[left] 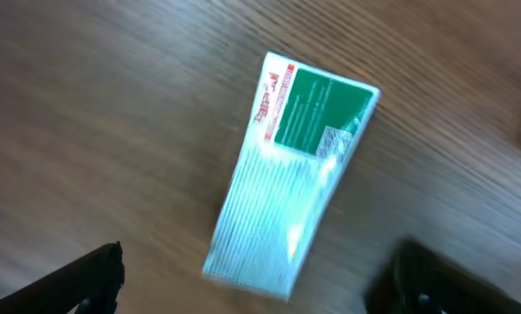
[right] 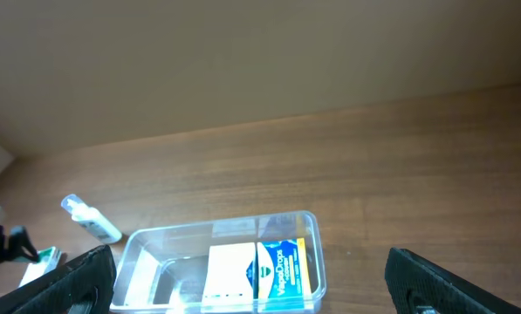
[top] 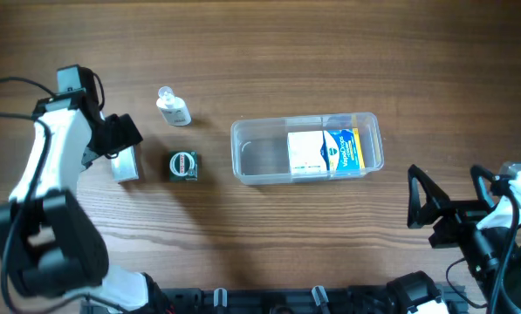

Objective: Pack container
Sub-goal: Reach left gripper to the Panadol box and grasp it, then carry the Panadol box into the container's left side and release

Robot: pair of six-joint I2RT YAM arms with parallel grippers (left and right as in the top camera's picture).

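Note:
The clear plastic container [top: 251, 157] sits right of the table's middle, with a white box [top: 305, 153] and a blue and yellow box [top: 348, 148] lying in it; it also shows in the right wrist view [right: 147, 253]. My left gripper [top: 120, 148] is open and hangs over a small silver and green box [top: 125, 166] at the left. In the left wrist view that box [left: 286, 174] lies on the wood between the spread fingers [left: 251, 288], untouched. My right gripper [top: 421, 209] is open and empty at the lower right, apart from the container.
A small clear bottle [top: 173, 109] lies at the back left, also in the right wrist view [right: 90, 220]. A small dark green square box [top: 182, 166] stands between the silver box and the container.

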